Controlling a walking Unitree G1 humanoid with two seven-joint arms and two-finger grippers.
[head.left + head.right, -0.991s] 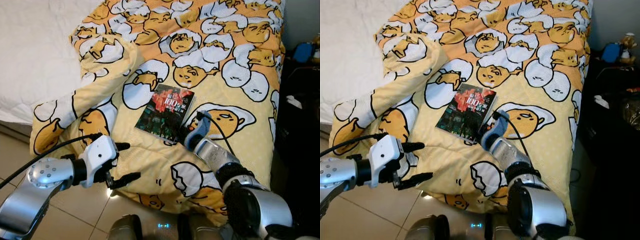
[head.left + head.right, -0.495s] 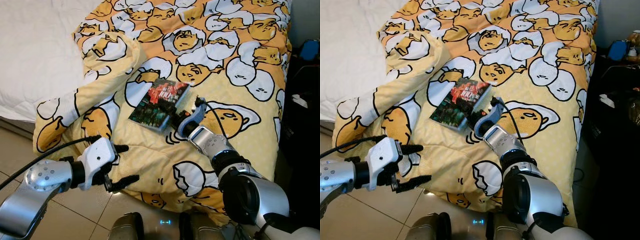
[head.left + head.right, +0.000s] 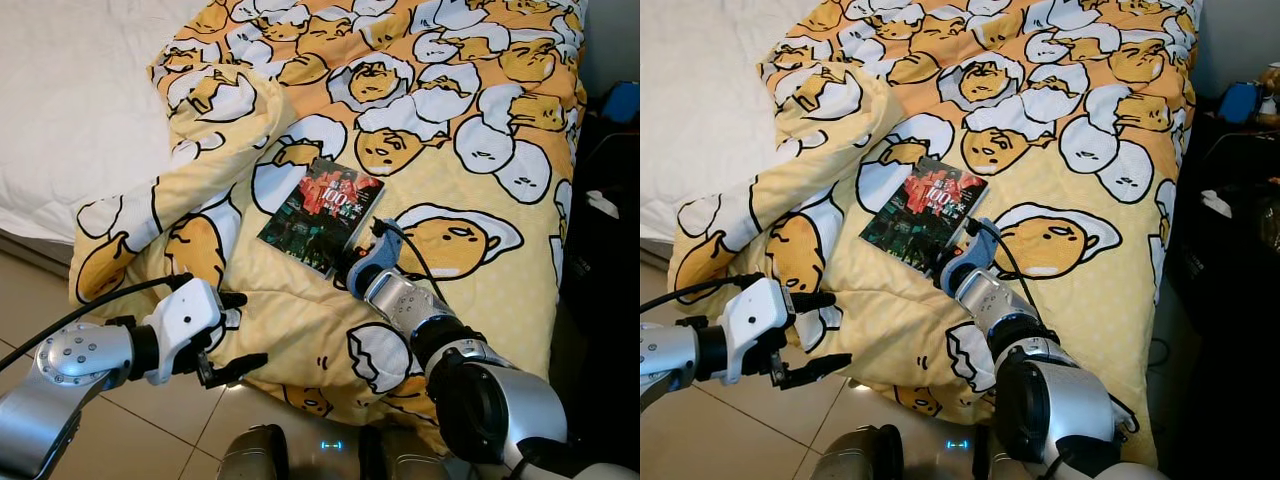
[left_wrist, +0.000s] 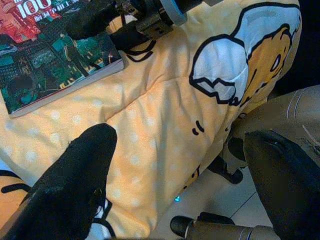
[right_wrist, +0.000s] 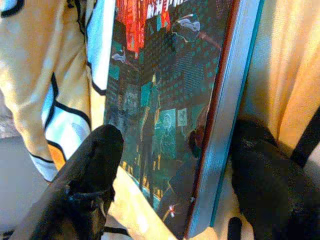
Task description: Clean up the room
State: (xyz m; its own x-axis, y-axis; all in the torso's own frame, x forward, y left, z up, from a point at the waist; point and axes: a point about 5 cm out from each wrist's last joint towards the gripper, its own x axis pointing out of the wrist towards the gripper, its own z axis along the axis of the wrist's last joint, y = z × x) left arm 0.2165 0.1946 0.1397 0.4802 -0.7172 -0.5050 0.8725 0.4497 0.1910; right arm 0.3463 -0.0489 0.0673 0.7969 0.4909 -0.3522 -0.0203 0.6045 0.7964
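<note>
Yellow and orange quilt [image 3: 470,150], printed with cartoon egg figures, covers the bed, and a white sheet [image 3: 70,110] shows bare along the bed's left side. A dark paperback book [image 3: 322,212] with red and teal cover art lies flat on the quilt, near the bed's foot edge and about midway across it. The right gripper [image 3: 350,268] sits at the book's near corner, its fingers [image 5: 90,175] spread apart, one over the cover and the other beside the book's page edge; nothing is clamped yet. The left gripper [image 3: 238,330] hangs off the foot edge of the bed, over the tiled floor [image 3: 150,440], fingers wide apart and holding nothing. Dark furniture [image 3: 610,250] stands beside the bed's right edge.
</note>
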